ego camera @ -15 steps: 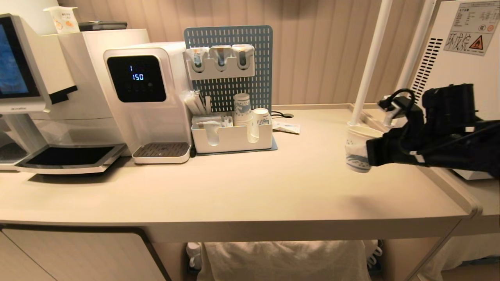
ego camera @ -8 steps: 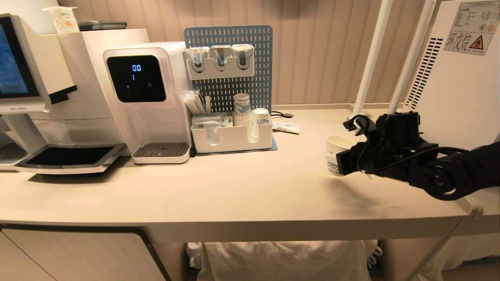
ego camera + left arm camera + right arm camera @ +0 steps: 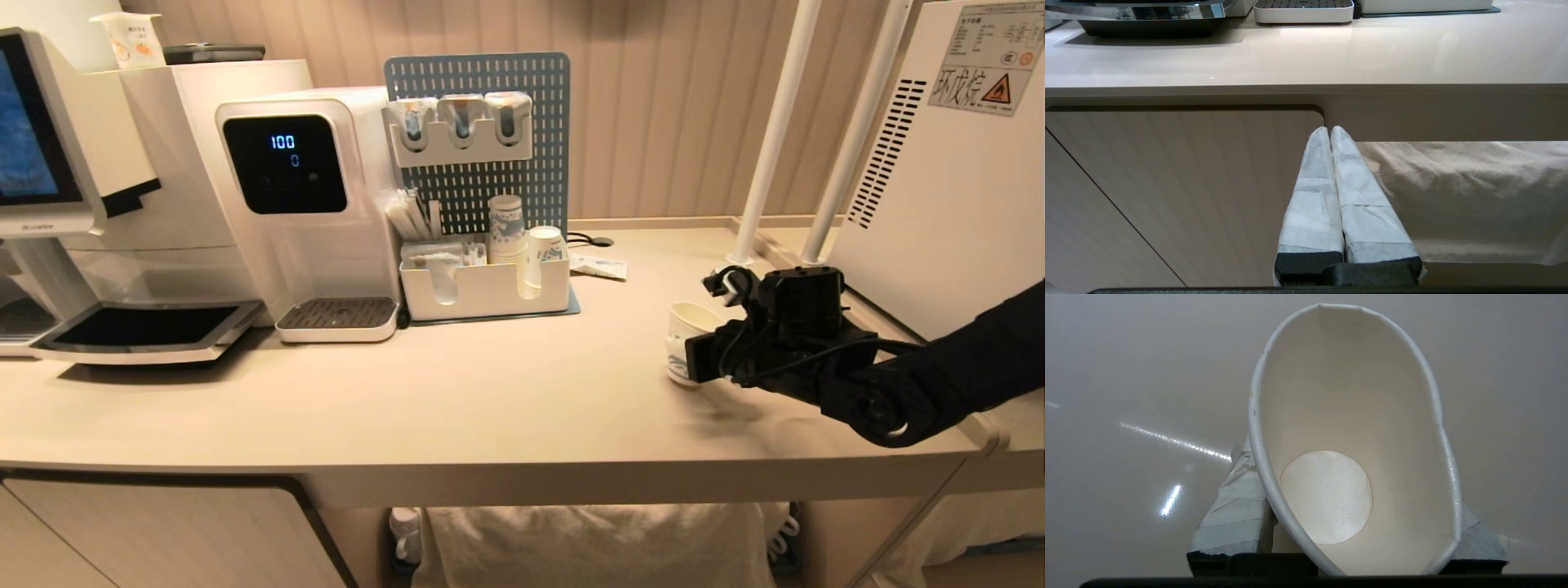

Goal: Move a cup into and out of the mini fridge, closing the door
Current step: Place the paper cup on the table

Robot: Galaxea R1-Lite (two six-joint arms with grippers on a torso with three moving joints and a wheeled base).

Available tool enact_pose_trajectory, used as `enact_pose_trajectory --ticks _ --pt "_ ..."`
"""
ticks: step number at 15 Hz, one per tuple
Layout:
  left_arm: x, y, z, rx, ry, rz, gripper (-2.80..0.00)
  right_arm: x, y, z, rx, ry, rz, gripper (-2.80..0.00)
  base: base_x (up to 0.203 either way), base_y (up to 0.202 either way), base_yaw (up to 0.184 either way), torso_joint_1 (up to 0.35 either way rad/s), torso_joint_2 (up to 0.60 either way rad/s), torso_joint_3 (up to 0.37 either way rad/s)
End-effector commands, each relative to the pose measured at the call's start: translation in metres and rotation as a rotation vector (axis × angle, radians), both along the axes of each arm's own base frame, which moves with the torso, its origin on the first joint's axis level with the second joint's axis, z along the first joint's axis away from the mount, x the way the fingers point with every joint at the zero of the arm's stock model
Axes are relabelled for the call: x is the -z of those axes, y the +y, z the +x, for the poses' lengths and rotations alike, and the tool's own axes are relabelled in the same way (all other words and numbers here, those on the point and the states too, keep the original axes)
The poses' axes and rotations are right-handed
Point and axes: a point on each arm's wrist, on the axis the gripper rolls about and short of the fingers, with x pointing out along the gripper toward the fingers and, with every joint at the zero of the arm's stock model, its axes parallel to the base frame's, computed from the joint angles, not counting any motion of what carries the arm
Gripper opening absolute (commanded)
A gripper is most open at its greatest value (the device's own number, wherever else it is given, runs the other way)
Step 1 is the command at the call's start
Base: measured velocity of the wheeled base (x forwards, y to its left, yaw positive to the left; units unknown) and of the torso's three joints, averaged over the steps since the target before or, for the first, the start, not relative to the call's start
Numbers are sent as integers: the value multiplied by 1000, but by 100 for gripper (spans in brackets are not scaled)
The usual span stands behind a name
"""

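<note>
- While the right gripper [image 3: 692,359] clamps it from the side, the cup [image 3: 686,343] stands mouth-up at the right part of the counter [image 3: 490,392], its long axis close to vertical; whether its base touches the surface cannot be told.
- The right wrist view looks down into the cup [image 3: 1347,457]: it holds nothing, and its rim is squeezed into an oval between the taped fingers [image 3: 1237,514], which stand partly open around its wall.
- The left gripper [image 3: 1329,132] hangs below the counter edge, in front of a cabinet panel [image 3: 1180,183], its taped fingers pressed together on nothing.
- A white organiser tray [image 3: 490,294] near the pegboard [image 3: 478,122] holds stacked cups [image 3: 507,229] with blue bands, another paper cup [image 3: 545,245], and sachets.
- A white appliance [image 3: 939,180] with a vented panel and warning label stands just beyond the right arm.
</note>
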Motion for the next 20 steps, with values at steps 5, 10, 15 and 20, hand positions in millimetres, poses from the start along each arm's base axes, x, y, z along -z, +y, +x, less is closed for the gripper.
enact_pose_trajectory --ticks 5,10,15,20 --pt "0 0 0 0 0 0 -280 -1 1 1 -11 -26 4 0 0 0 0 0 0 0" --pt "0 0 0 0 0 0 -280 -6 -1 -8 -17 -20 3 0 0 0 0 0 0 0" --pt "0 0 0 0 0 0 -280 -44 -12 -43 -74 -32 29 -257 0 0 0 0 0 0" --pt "0 0 0 0 0 0 -280 -80 -32 -106 -121 -81 17 -280 0 0 0 0 0 0"
